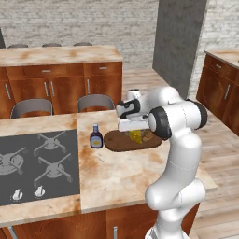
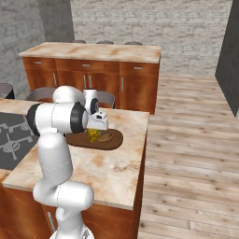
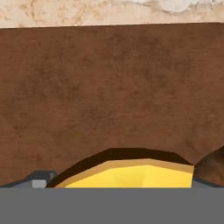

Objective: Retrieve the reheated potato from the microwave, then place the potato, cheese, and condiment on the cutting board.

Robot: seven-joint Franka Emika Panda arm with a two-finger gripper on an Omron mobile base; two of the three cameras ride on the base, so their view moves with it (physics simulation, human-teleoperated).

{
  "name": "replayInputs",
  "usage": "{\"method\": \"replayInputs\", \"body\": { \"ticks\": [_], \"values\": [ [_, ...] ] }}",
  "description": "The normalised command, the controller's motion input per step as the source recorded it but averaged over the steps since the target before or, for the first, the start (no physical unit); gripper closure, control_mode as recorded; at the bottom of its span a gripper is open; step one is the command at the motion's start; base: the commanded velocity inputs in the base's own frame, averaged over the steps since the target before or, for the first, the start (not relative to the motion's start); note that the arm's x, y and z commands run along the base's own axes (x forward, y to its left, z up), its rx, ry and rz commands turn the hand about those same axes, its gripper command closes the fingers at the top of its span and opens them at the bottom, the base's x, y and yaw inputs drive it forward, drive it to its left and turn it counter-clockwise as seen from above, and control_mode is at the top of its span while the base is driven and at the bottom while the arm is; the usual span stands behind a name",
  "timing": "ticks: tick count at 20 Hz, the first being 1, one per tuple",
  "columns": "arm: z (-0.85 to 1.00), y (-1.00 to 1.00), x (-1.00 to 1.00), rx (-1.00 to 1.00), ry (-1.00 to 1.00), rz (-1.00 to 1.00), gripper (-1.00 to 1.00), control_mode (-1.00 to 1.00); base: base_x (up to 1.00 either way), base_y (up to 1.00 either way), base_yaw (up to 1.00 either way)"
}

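The dark brown cutting board (image 1: pixel 116 143) (image 2: pixel 113 142) (image 3: pixel 109 87) lies on the counter. On it rests the yellow cheese (image 1: pixel 136 136) (image 2: pixel 94 136) (image 3: pixel 131 174), with the tan-brown potato (image 1: pixel 149 136) (image 2: pixel 106 137) (image 3: pixel 214 167) right beside it. My gripper (image 1: pixel 135 131) (image 2: pixel 94 131) hangs straight over the cheese, pointing down, open. In the hand view the cheese sits between the jaws, and the left fingertip (image 3: pixel 40 180) stands a little apart from it. The condiment (image 1: pixel 96 137) stands upright on the counter just left of the board.
A grey stovetop (image 1: pixel 37 163) (image 2: pixel 11 137) is set into the counter left of the bottle. Two grey stools (image 1: pixel 94 102) stand beyond the counter's far edge. Bare marble counter (image 1: pixel 121 177) lies in front of the board. A second cabinet island (image 2: pixel 93 65) stands behind.
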Motion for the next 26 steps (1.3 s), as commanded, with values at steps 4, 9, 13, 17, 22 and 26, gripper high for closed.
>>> {"method": "replayInputs", "body": {
  "ticks": [4, 9, 13, 17, 22, 26],
  "values": [
    [-0.08, -0.01, 0.11, -0.05, -0.26, 0.06, -1.0, -1.0, 0.0, 0.0, 0.0],
    [-0.21, -0.01, 0.06, -0.04, -0.24, 0.06, -1.0, -1.0, 0.0, 0.0, 0.0],
    [-0.19, -0.01, 0.08, 0.01, -0.11, 0.02, -1.0, -1.0, 0.0, 0.0, 0.0],
    [0.12, -0.05, 0.08, 0.1, -0.04, 0.04, -1.0, -1.0, 0.0, 0.0, 0.0],
    [0.32, 0.0, -0.06, 0.02, 0.23, 0.0, -1.0, -1.0, 0.0, 0.0, 0.0],
    [0.34, -0.01, 0.0, 0.0, 0.12, 0.0, -1.0, -1.0, 0.0, 0.0, 0.0]
  ]
}}
